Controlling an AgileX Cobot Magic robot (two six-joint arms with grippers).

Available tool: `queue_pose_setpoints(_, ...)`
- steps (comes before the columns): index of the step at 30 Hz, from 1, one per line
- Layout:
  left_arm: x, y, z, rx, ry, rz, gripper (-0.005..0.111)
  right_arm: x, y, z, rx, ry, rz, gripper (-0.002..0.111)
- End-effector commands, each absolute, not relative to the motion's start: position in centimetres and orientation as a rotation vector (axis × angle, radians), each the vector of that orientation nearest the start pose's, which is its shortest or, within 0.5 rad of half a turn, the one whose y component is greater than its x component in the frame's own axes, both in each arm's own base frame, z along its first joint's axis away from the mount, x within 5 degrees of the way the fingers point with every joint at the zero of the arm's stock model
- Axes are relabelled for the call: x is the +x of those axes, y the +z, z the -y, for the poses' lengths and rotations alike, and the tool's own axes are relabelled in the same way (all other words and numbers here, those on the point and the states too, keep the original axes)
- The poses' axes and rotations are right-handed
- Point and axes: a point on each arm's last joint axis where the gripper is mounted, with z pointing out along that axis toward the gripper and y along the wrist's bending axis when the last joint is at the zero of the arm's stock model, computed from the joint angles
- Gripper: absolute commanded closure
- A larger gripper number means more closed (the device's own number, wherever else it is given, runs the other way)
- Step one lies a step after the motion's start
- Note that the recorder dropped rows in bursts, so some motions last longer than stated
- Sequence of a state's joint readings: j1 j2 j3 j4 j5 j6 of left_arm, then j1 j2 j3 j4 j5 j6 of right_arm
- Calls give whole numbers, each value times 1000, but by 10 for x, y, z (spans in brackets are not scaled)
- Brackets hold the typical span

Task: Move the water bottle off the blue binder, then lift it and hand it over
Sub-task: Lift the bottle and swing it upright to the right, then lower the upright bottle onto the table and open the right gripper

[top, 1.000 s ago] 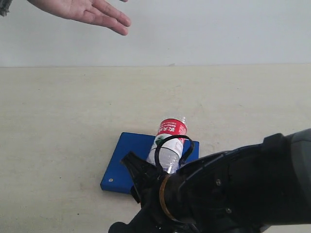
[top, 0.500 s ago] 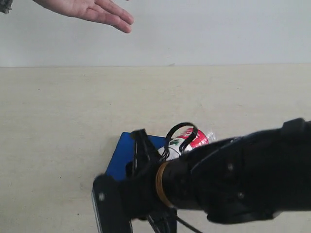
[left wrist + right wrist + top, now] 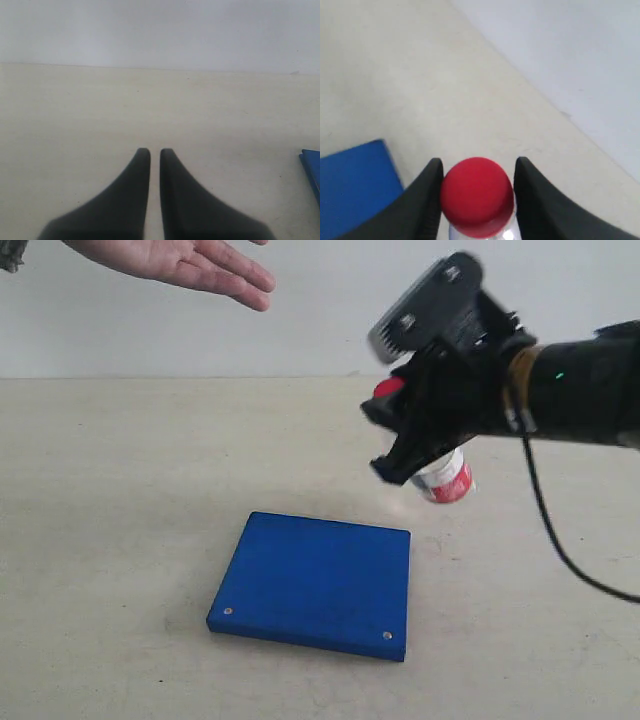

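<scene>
Water bottle (image 3: 446,480) lifted (off binder (image 3: 315,580)).

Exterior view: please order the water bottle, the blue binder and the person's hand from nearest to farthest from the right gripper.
1. water bottle: clamped in the right gripper, up in the air.
2. blue binder: flat on the table, below the gripper and to its left.
3. person's hand: open, at the top left corner of the view, plainly farthest.

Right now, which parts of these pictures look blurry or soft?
Exterior view: the right gripper and water bottle are smeared, the blue binder crisp. Left wrist view: the left gripper is soft-edged. Right wrist view: the red cap is slightly fuzzy.
</scene>
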State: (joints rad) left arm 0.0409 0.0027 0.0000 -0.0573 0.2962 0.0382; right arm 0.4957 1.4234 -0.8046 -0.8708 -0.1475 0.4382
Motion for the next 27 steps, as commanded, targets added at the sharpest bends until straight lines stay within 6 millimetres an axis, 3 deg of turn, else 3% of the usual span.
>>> queue_pose_setpoints(1, 55, 187, 0, -36, -4, -1767, 100, 283, 287, -110, -645, 213, -1718, 109)
queue_pose_setpoints(3, 55, 187, 0, -36, -4, -1767, 100, 292, 289, -88, -499, 216, -1727, 109)
queue_pose_setpoints(4, 55, 187, 0, -36, -4, -1767, 100, 300, 288, -68, -373, 203, -1749, 109)
queue_pose_setpoints(8, 55, 187, 0, -36, -4, -1767, 100, 307, 285, -45, -294, 169, -1753, 109)
queue_pose_setpoints(16, 55, 187, 0, -36, -4, -1767, 100, 321, 257, -43, -294, 172, -1831, 107)
queue_pose_setpoints(19, 55, 187, 0, -36, -4, -1767, 100, 330, 241, -47, -297, 215, -1834, 96)
queue_pose_setpoints(23, 55, 187, 0, -36, -4, -1767, 100, 332, 239, -48, -301, 231, -1821, 83)
queue_pose_setpoints(27, 55, 187, 0, -36, -4, -1767, 100, 332, 245, -52, -314, 266, -1749, 83)
